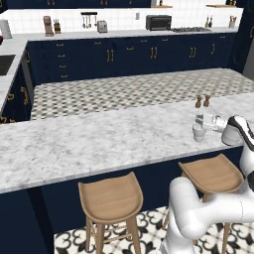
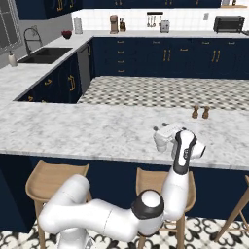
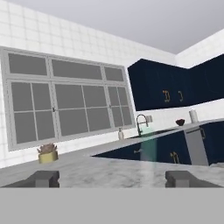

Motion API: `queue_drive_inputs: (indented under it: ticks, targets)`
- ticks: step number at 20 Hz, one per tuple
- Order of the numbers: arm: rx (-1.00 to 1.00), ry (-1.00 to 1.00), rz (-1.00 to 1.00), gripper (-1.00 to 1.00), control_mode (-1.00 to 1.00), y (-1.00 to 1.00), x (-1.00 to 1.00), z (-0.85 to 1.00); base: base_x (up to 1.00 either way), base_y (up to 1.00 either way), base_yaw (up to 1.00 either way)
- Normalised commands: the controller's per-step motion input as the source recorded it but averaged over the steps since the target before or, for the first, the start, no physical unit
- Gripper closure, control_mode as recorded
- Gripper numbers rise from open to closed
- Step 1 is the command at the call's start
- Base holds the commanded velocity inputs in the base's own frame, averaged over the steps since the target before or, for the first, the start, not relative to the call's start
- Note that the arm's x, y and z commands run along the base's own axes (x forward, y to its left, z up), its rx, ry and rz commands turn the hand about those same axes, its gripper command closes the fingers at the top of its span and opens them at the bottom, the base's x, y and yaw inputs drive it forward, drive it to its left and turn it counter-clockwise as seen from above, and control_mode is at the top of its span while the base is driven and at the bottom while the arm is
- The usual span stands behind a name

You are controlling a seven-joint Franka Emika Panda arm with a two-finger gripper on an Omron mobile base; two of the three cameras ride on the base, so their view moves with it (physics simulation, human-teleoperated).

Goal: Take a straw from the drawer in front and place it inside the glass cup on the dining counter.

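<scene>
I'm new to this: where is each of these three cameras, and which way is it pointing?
Left base view: behind the arm on its left, looking down over the dining counter; the white arm rises lower right toward the glass cup.
Right base view: behind on its right, same dining counter and glass cup; arm rises lower left.
Hand view: on the hand, looking level across the counter toward a window; two dark fingertips stand wide apart.
Both base views share the cup and two brown shakers.

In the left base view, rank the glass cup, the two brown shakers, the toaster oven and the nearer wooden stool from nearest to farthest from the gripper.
1. glass cup, right at the gripper, on the dining counter.
2. brown shakers, just behind on the same counter.
3. wooden stool, below the counter edge.
4. toaster oven, on the far worktop.
</scene>
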Motion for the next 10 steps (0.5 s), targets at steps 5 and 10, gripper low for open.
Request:
queue_drive_inputs:
  ticks: [5, 10]
  targets:
    - [0.00, -0.01, 0.00, -1.00, -1.00, -0.02, 0.01, 0.29, 0.00, 0.00, 0.00]
    - [-0.02, -0.07, -0.04, -1.00, -1.00, -0.02, 0.02, 0.37, 0.00, 0.00, 0.00]
